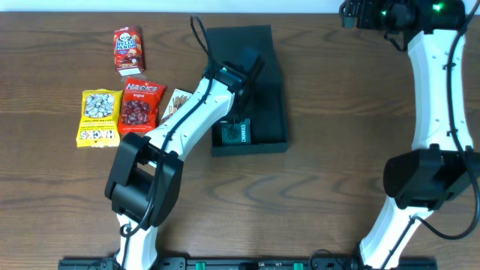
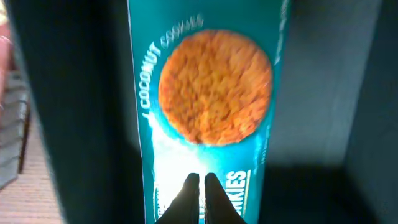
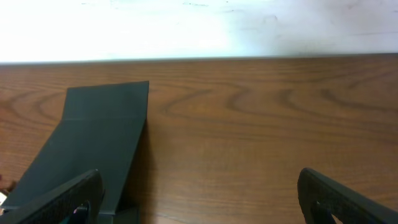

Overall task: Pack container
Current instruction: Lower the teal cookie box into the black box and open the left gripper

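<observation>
**Overhead:** The container (image 1: 271,112) sits near ctr of the table (image 1: 337,150), a bit toward 12. It is open, so its long axis runs 12–6: flap lid (image 1: 240,39) at the 12 end, tray at the 6 end. The L arm (image 1: 191,112) comes in from 7 and reaches into the tray. The L gripper (image 1: 240,116) is dark on dark, so its fingers can't be read here. A teal cookie pkt (image 1: 238,133) lies at the tray's 6 end, lengthwise 12–6. 4 snacks lie outside at 9–10: red pkt (image 1: 128,50), yellow pkt (image 1: 99,118), Hacks pkt (image 1: 140,103), and beige pkt (image 1: 176,101) partly under the arm. The R arm (image 1: 431,90) stands at 3, well apart from the box.

**Left wrist:** The cookie pkt fills ctr frame, running 12–6, w/ dark box walls on both sides. The fingertips (image 2: 191,196) at 6 are pressed together w/ only a thin slit, nothing visible between them.

**Right wrist:** The R gripper (image 3: 199,186) has its fingers wide apart at 7 and 5, empty. The flap lid shows at 8–9.
</observation>
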Robot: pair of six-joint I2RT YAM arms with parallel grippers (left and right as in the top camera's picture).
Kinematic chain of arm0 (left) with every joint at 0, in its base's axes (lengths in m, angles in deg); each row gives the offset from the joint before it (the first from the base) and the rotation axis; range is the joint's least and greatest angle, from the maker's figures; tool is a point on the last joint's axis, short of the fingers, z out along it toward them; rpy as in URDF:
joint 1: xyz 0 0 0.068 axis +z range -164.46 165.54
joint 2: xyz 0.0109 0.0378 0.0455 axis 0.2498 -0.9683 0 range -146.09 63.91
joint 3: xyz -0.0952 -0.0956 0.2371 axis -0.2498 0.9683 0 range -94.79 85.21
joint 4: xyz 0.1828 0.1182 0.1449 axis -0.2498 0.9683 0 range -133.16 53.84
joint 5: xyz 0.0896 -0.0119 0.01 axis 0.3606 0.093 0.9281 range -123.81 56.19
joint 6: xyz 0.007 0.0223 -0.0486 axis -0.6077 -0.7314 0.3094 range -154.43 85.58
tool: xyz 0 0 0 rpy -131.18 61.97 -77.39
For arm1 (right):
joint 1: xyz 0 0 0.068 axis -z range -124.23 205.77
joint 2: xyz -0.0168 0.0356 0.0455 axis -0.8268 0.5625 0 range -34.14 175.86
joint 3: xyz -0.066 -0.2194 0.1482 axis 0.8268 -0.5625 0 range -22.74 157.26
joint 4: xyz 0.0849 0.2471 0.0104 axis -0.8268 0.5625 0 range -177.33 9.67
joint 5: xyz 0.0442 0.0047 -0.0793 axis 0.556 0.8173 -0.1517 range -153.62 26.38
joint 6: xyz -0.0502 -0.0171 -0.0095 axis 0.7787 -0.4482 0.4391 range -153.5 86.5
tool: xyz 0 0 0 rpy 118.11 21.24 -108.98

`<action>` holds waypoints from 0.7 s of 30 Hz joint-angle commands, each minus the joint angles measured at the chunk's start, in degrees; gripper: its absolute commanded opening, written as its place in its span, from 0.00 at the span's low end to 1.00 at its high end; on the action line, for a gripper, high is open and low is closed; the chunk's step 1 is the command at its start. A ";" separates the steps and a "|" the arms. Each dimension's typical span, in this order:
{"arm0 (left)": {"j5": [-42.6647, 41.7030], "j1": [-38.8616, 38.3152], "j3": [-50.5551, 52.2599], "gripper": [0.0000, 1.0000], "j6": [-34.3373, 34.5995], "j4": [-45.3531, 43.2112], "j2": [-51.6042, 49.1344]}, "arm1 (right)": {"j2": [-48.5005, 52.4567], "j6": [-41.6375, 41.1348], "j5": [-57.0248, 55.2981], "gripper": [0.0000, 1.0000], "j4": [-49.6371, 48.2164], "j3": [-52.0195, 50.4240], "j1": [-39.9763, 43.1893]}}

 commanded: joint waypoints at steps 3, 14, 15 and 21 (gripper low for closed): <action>-1.44 0.00 2.38 0.06 1.11 -0.79 -0.92 | -0.04 0.46 0.02 0.99 -0.02 -0.09 -0.42; -1.36 0.00 7.56 0.08 2.10 -4.92 -0.90 | -0.04 0.46 0.04 0.99 0.04 -0.09 -0.44; -1.22 0.07 7.56 0.08 2.08 -4.94 -0.92 | -0.04 0.46 0.02 0.99 0.07 -0.11 -0.44; -1.01 0.76 4.00 0.06 0.92 -4.11 0.52 | -0.04 0.46 0.04 0.99 0.07 -0.11 -0.48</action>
